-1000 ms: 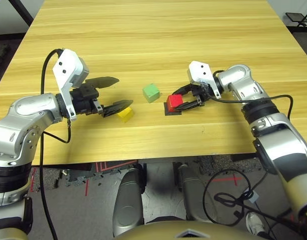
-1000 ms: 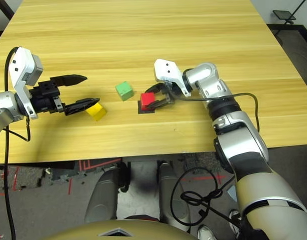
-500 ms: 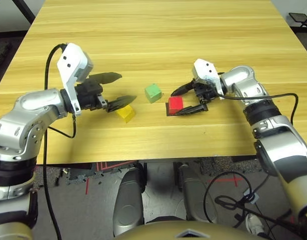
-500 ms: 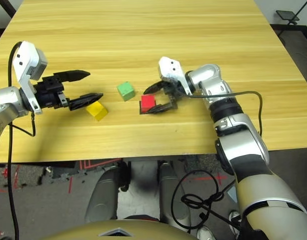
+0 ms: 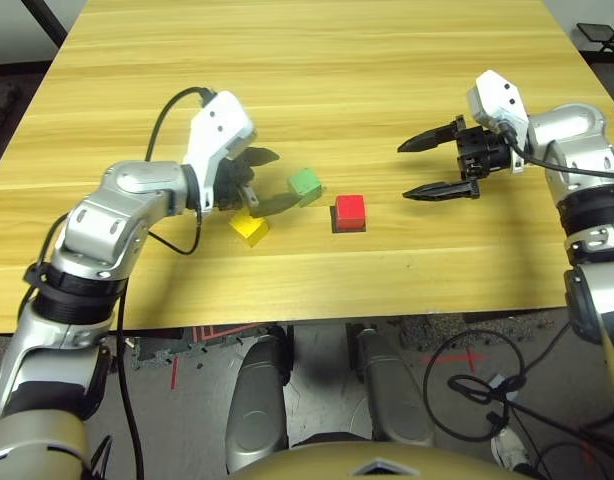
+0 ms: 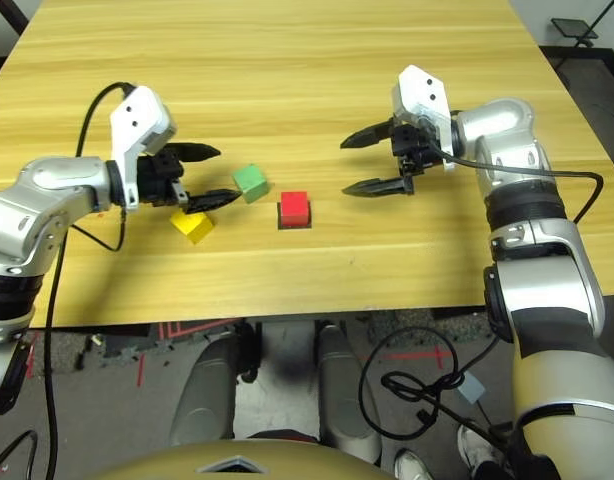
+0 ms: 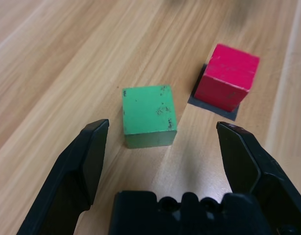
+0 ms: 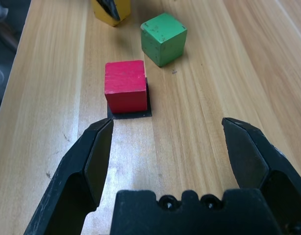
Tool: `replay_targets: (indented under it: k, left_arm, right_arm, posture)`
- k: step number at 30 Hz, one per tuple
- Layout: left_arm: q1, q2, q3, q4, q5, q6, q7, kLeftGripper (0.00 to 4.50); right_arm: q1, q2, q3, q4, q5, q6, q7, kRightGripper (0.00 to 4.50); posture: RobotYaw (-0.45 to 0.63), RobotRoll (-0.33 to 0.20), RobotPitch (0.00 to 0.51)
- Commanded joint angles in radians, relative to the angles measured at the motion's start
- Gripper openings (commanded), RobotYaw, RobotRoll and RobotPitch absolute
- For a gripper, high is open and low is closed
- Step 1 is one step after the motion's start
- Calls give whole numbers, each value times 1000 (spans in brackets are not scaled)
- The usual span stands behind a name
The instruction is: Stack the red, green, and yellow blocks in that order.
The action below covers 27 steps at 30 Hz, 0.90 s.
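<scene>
While both grippers' fingers gape empty, a left finger (image 8: 111, 9) partly hides yellow block (image 8: 111, 12).

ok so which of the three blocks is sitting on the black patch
The red block. It rests on the flat black square patch, while the green block and the yellow block sit directly on the bare wooden table.
</scene>
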State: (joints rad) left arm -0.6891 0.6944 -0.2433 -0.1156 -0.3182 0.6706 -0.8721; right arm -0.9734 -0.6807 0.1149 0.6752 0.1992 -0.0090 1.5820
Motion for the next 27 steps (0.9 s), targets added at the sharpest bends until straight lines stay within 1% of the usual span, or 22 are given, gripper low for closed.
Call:
replay_targets:
  k: [1, 8, 10, 15, 18, 19, 20, 22, 25, 27]
  left_arm:
    - [-14, -20, -28, 48, 45, -13, -5, 4500]
    - [-33, -92, -4, 113, 67, 3, 25, 4500]
    - [-34, -100, -8, 126, 77, -2, 26, 4500]
    - [-28, -143, 6, 146, 88, 7, 58, 4500]
    - [-15, -155, 8, 145, 91, 17, 68, 4500]
    - [-9, -156, 8, 142, 92, 17, 70, 4113]
    - [-3, -158, 9, 139, 93, 16, 74, 3885]
    - [4, -168, 14, 128, 91, 25, 88, 3222]
    - [13, -171, 14, 91, 83, 32, 87, 2083]
    - [7, -152, 14, 50, 72, 41, 61, 2034]
  right_arm:
    - [50, -15, -24, -90, 21, 47, -21, 4478]
    - [107, -29, -41, -193, 40, 109, -56, 4478]
    - [115, -31, -42, -211, 44, 122, -64, 4478]
    - [120, -34, -45, -229, 48, 136, -72, 4478]
    - [116, -36, -45, -225, 48, 137, -74, 4478]
    - [113, -35, -44, -221, 47, 135, -75, 4500]
    - [110, -34, -44, -219, 47, 135, -75, 4500]
    - [104, -32, -43, -208, 44, 131, -76, 4500]
    - [97, -26, -42, -191, 40, 122, -79, 4500]
    - [90, -22, -41, -175, 37, 114, -83, 4500]
  posture:
    - [121, -10, 242]
    - [95, -8, 242]
    - [89, -9, 243]
    - [87, -15, 243]
    - [90, -16, 242]
    - [93, -16, 242]
    - [97, -15, 243]
    - [97, -15, 243]
    - [105, -15, 245]
    - [115, -10, 247]
